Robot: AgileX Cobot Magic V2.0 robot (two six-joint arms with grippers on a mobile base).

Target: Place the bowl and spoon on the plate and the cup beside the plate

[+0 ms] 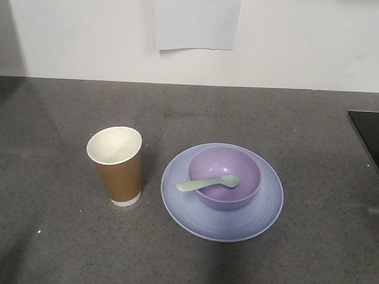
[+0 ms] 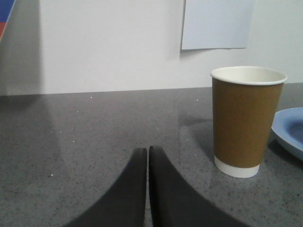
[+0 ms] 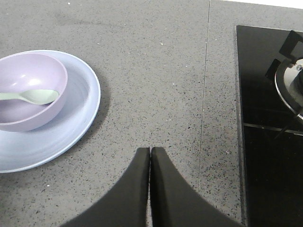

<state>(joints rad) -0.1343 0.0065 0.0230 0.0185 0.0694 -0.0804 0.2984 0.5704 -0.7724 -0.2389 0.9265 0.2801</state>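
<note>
We are seeing the smooth lavender bowl [image 1: 224, 177] sitting on the shallow plate [image 1: 222, 223], mint spoon [image 1: 207, 183] lying inside, tapered paper cup [image 1: 117, 165] standing beside. Both our left gripper [image 2: 148, 152] and right gripper [image 3: 150, 151] are pinching closed, empty, fingers cropped.

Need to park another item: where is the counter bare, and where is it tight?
Bare: left of the cup, in front of the plate, and between the plate and the black cooktop. Tight: the narrow gap between cup and plate. The plate already carries the bowl with the spoon.
</note>
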